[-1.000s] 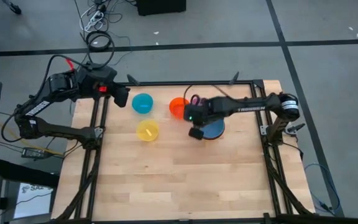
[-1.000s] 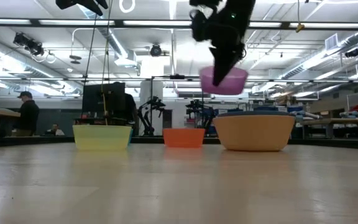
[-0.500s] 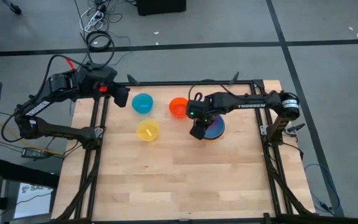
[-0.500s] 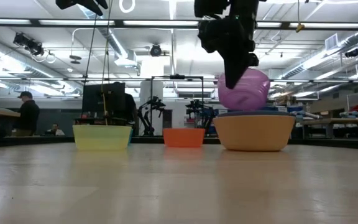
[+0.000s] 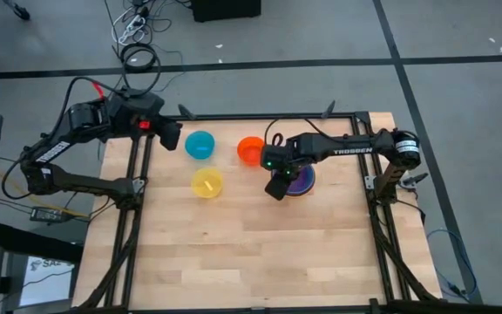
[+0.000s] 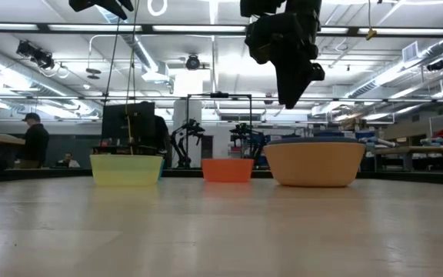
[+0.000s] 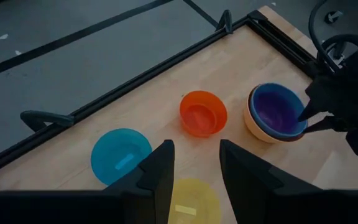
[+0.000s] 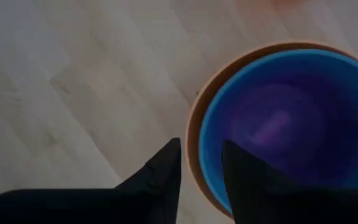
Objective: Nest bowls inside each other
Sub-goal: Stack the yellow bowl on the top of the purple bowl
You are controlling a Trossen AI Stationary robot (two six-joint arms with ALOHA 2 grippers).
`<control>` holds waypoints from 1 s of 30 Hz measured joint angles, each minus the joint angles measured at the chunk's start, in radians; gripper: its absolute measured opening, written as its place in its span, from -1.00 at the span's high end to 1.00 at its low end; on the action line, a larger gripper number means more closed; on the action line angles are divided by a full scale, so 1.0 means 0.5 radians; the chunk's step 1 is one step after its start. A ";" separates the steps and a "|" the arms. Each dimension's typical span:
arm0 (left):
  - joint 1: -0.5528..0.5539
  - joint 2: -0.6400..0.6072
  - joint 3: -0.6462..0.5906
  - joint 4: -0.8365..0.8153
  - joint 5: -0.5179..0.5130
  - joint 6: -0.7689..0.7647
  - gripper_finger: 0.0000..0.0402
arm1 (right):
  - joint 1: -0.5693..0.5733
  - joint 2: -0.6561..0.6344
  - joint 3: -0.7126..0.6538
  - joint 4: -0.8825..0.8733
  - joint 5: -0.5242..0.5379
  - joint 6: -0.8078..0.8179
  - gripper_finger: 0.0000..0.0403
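The purple bowl (image 8: 284, 130) sits upright inside the blue bowl (image 8: 213, 124), which sits in the large orange bowl (image 6: 314, 163). The stack (image 5: 301, 180) rests on the table right of centre. My right gripper (image 8: 199, 163) hangs open above the stack's edge, pointing down, with nothing between its fingers. In the low view the gripper (image 6: 289, 100) is well clear of the rim, and the purple bowl is hidden. The cyan bowl (image 5: 200, 145), red-orange bowl (image 5: 250, 150) and yellow bowl (image 5: 206, 183) stand singly on the table. My left gripper (image 7: 196, 168) waits open, raised over the far left corner.
A black frame (image 5: 260, 116) runs along the table's far edge and sides. The near half of the wooden table (image 5: 251, 253) is bare. Beyond the table, a person (image 6: 31, 142) stands in the room at the left.
My right gripper has rolled its wrist and let go of the purple bowl. The bowl was held above the stack, then lay tipped on the blue bowl's rim, and has now dropped down inside it, below the orange bowl's rim in the low view.
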 joint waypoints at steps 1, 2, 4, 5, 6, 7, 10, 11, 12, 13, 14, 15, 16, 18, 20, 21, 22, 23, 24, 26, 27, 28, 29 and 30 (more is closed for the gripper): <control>0.000 0.000 0.000 0.000 0.000 0.000 0.32 | 0.000 0.000 0.000 0.000 0.001 0.006 0.48; 0.000 0.000 0.000 0.000 0.000 0.000 0.32 | 0.001 0.000 0.000 0.000 0.001 0.013 0.47; 0.001 0.000 0.000 -0.001 0.000 0.000 0.32 | 0.001 -0.006 0.000 -0.001 0.038 0.052 0.47; 0.001 0.000 0.000 -0.008 0.000 -0.002 0.32 | 0.003 -0.021 -0.001 0.002 0.079 0.077 0.47; 0.000 0.000 0.000 -0.030 0.000 -0.003 0.32 | 0.010 -0.045 -0.001 0.011 0.134 0.105 0.47; 0.000 0.000 0.000 -0.061 -0.002 -0.004 0.32 | 0.016 -0.082 -0.001 0.030 0.196 0.130 0.48; 0.000 0.001 -0.002 -0.203 -0.079 -0.005 0.32 | 0.046 -0.244 -0.001 0.113 0.409 0.214 0.48; 0.000 0.001 -0.016 -0.228 -0.107 -0.005 0.32 | 0.056 -0.311 -0.001 0.140 0.476 0.253 0.48; 0.000 0.001 -0.040 -0.249 -0.119 -0.006 0.32 | 0.067 -0.380 -0.001 0.156 0.537 0.294 0.48; 0.001 0.001 -0.070 -0.274 -0.118 -0.013 0.32 | 0.080 -0.458 -0.001 0.161 0.602 0.344 0.48; 0.001 -0.002 -0.107 -0.294 -0.114 -0.020 0.32 | 0.093 -0.538 -0.001 0.157 0.664 0.398 0.48; 0.000 -0.002 -0.144 -0.308 -0.098 -0.022 0.32 | 0.107 -0.617 -0.001 0.156 0.729 0.447 0.48; -0.001 -0.003 -0.195 -0.309 -0.055 -0.022 0.32 | 0.124 -0.701 -0.001 0.155 0.795 0.495 0.49; -0.016 -0.005 -0.315 -0.294 0.066 -0.018 0.32 | 0.166 -0.856 0.000 0.150 0.924 0.582 0.49; -0.051 -0.002 -0.476 -0.218 0.184 0.002 0.32 | 0.210 -0.993 0.000 0.150 1.020 0.645 0.49; -0.077 0.001 -0.565 -0.165 0.244 0.006 0.32 | 0.229 -1.051 0.000 0.152 1.055 0.668 0.49; -0.104 0.008 -0.659 -0.109 0.304 0.021 0.32 | 0.248 -1.104 0.000 0.154 1.089 0.680 0.49; -0.132 0.022 -0.746 -0.053 0.371 0.067 0.32 | 0.265 -1.145 0.001 0.155 1.120 0.692 0.49; -0.161 0.037 -0.826 0.001 0.450 0.133 0.32 | 0.278 -1.179 0.001 0.155 1.141 0.696 0.49; -0.228 0.081 -0.948 0.051 0.637 0.367 0.32 | 0.298 -1.222 0.001 0.147 1.153 0.700 0.49; -0.270 0.109 -0.985 0.056 0.746 0.519 0.32 | 0.301 -1.232 0.001 0.144 1.152 0.700 0.49; -0.319 0.140 -1.012 0.057 0.831 0.672 0.32 | 0.301 -1.235 0.001 0.142 1.151 0.700 0.49; -0.370 0.171 -1.031 0.055 0.880 0.805 0.32 | 0.301 -1.233 0.001 0.136 1.151 0.700 0.49; -0.422 0.201 -1.043 0.054 0.886 0.925 0.32 | 0.301 -1.224 0.001 0.130 1.151 0.700 0.49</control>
